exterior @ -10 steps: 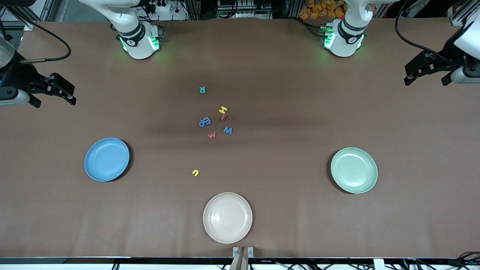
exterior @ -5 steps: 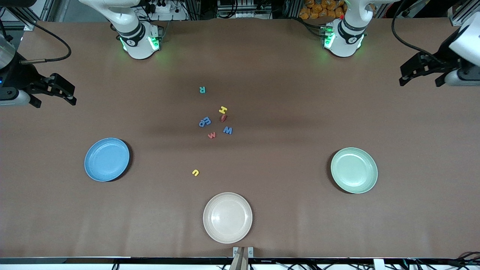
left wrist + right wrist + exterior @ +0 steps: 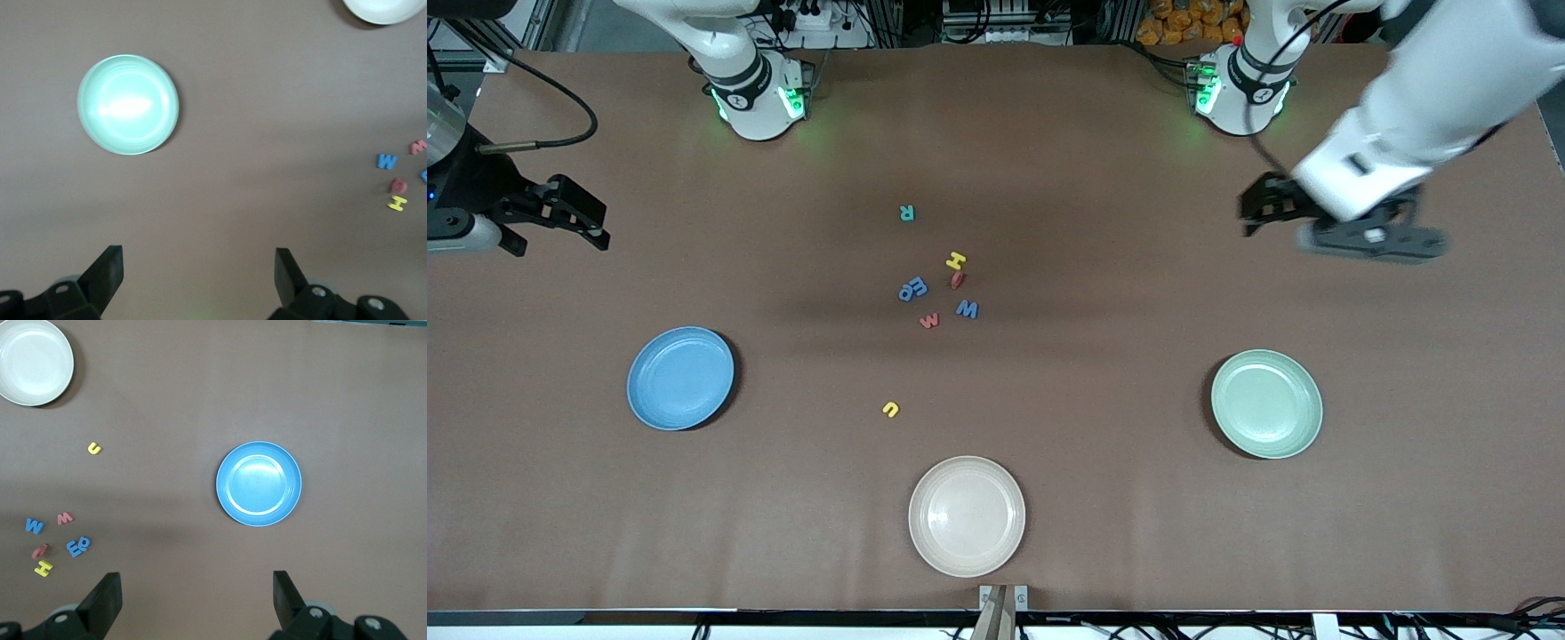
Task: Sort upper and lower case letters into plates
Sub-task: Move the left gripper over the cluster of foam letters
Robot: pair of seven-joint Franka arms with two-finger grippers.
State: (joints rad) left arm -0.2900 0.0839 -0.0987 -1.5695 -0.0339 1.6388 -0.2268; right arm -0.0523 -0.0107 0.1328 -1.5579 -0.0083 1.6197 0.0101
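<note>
My table (image 3: 1138, 498) wears a matt brown cover, smooth like paper or cloth. The blue plate (image 3: 680, 378), green plate (image 3: 1266, 404) and cream plate (image 3: 967, 516) look like matt plastic with a soft sheen. The letters (image 3: 935, 289) seem foamy, dull plastic. My fingers (image 3: 107, 273) are black matt plastic.

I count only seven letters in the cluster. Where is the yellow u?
The yellow u lies alone on the table, nearer the front camera than the cluster, between the blue plate and the cream plate.
</note>
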